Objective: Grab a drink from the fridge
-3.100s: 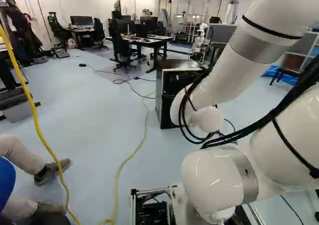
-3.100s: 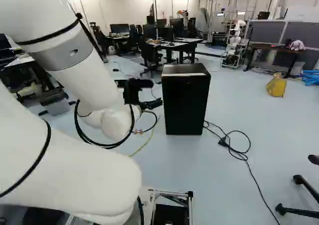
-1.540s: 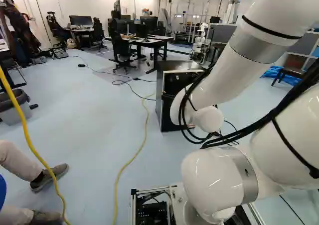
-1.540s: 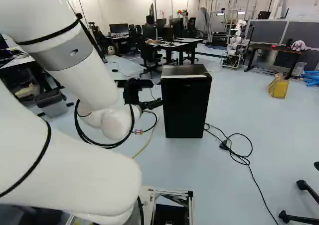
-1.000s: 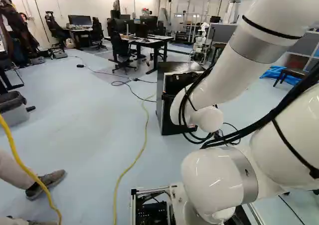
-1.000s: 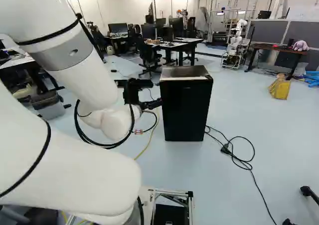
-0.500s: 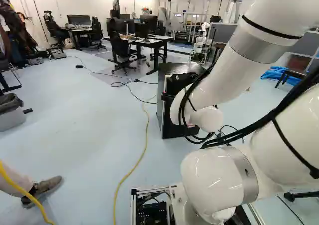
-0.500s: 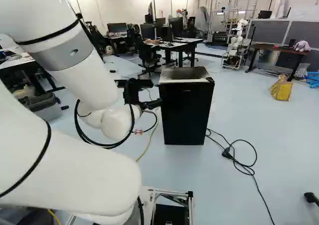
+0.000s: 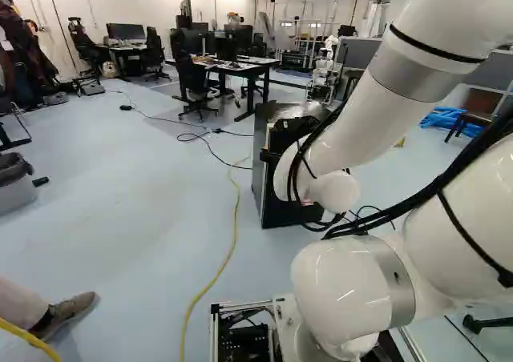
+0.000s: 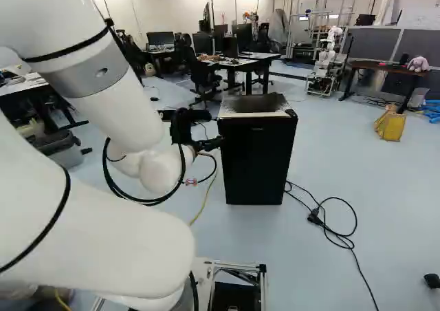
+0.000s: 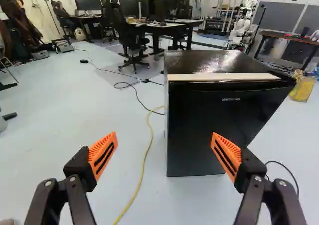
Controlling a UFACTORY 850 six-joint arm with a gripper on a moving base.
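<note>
pale blue floor (image 9: 144, 186), dark desks (image 10: 237, 63) with black chairs (image 11: 130, 33), white wall (image 9: 144, 10) behind

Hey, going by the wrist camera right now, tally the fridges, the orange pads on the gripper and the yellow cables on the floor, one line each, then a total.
Fridge: 1
Orange pads: 2
Yellow cable: 1
Total: 4
</note>
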